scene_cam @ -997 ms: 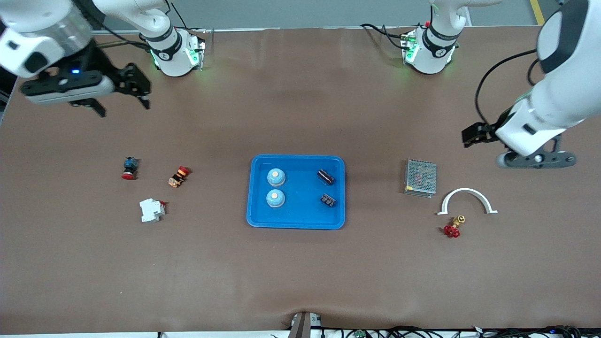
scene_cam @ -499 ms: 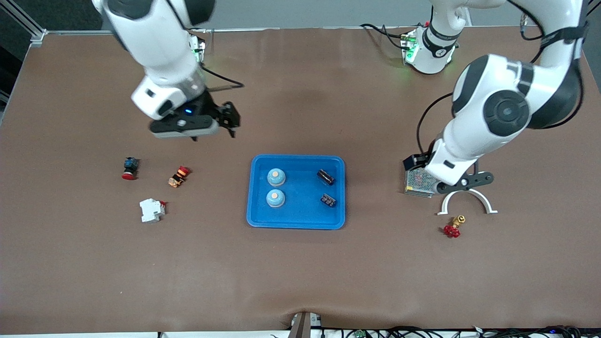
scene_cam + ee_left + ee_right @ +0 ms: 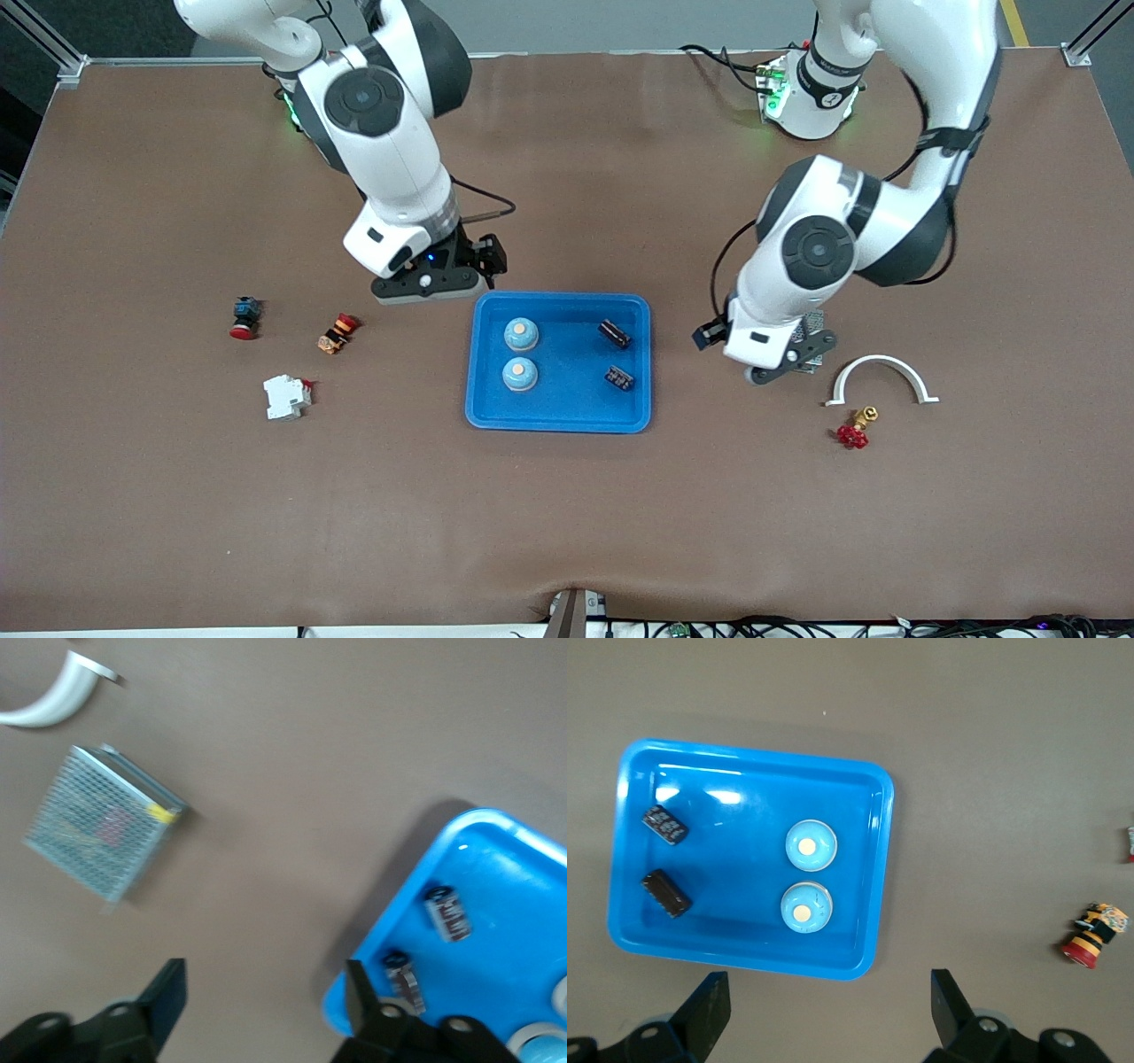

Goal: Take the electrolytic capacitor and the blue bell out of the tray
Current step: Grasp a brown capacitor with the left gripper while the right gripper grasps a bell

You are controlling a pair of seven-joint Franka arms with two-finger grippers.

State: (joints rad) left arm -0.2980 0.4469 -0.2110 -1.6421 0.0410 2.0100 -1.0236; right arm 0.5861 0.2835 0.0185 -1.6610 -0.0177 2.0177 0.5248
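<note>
A blue tray (image 3: 558,409) lies mid-table. In it are two blue bells (image 3: 521,334) (image 3: 519,374) toward the right arm's end and two black capacitors (image 3: 614,334) (image 3: 619,377) toward the left arm's end. My right gripper (image 3: 483,261) is open and empty, over the table just outside the tray's rim on the bases' side. The right wrist view shows the tray (image 3: 744,753), the bells (image 3: 810,845) and the capacitors (image 3: 665,826) past my right gripper (image 3: 830,1005). My left gripper (image 3: 709,335) is open and empty, over the bare table between the tray (image 3: 496,828) and a mesh box. In the left wrist view my left gripper (image 3: 264,997) is beside the capacitors (image 3: 450,912).
A grey mesh power supply (image 3: 99,835) lies beside the left gripper, mostly hidden by the arm in the front view. A white arch (image 3: 880,377) and a red valve (image 3: 853,430) lie nearer the front camera. A red push button (image 3: 244,319), an orange button (image 3: 337,333) and a white breaker (image 3: 285,396) lie toward the right arm's end.
Both arms have swung in from the table's ends toward the tray, and both grippers now hang well above the table beside it. The things on the table have not moved.
</note>
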